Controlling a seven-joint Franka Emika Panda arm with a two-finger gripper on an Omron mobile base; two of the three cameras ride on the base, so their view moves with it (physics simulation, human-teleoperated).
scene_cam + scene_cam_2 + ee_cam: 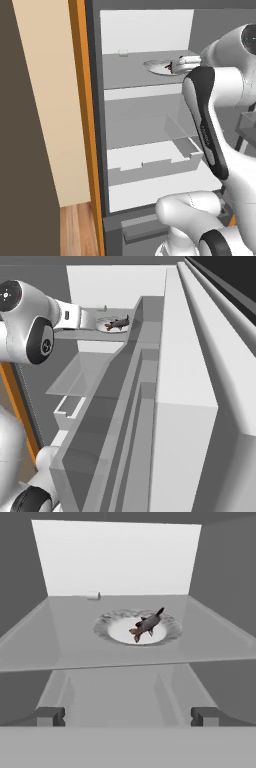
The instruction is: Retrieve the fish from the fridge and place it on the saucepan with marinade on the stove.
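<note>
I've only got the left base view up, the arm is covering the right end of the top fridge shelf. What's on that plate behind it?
Observer: A small dark fish lies in the middle of the pale plate, clear in the hand view.
Operator: Is the gripper on it yet?
Observer: No. In the hand view the gripper is open, with the fingertips wide apart and short of the shelf's front edge.
Operator: Anything else on that shelf in the way?
Observer: Just a small pale block at the back wall, behind the plate and to its left in the hand view, apart from it.
</note>
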